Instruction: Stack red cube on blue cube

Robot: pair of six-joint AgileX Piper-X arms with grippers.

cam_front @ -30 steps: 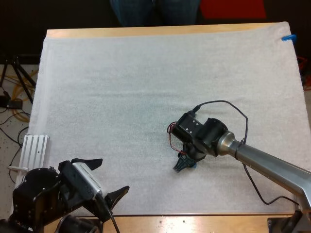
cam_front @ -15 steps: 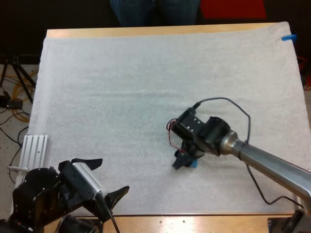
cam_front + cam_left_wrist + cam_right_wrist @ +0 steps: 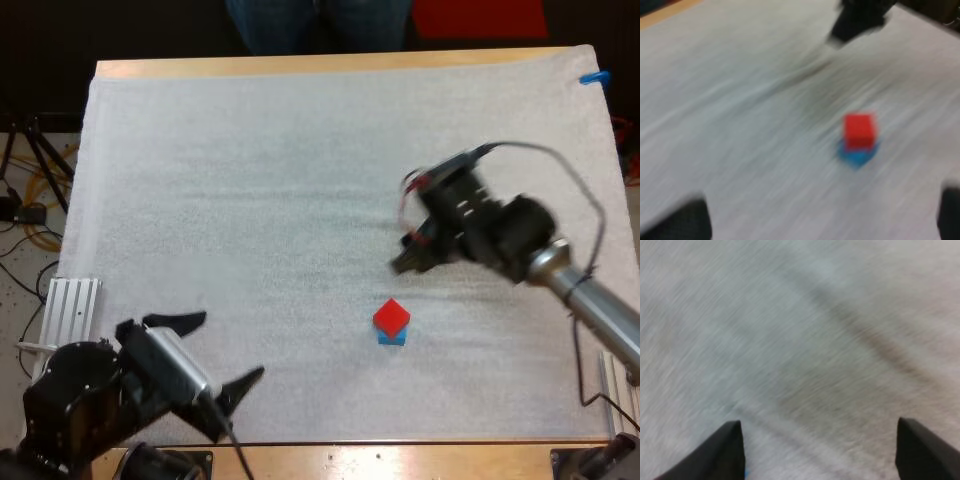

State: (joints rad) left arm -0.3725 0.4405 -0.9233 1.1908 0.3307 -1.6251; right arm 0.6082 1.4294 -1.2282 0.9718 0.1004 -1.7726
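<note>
Currently, the two black fingers [image 3: 727, 452] of the right gripper [image 3: 404, 263] stand wide apart. Only bare mat lies between them, and they press on nothing. This gripper hangs over the white mat [image 3: 250, 200], apart from the stack and on its far right side as the high view shows it.

The two fingers of the left gripper [image 3: 234, 344] are likewise spread, with nothing between them. This gripper sits at the near left corner of the mat, well apart from the stack, and its wrist view looks across the mat toward both cubes.

Cube count: two, one of each colour. The one red cube [image 3: 391, 317] rests on top of the one blue cube [image 3: 391, 339], and no finger touches either. The blue cube shows only as a narrow edge and corner below the red one. The stack stands on the mat's near half, right of centre.

The single mat covers most of the wooden table [image 3: 300, 65]. A person's legs [image 3: 280, 25] stand beyond the table's far edge.
</note>
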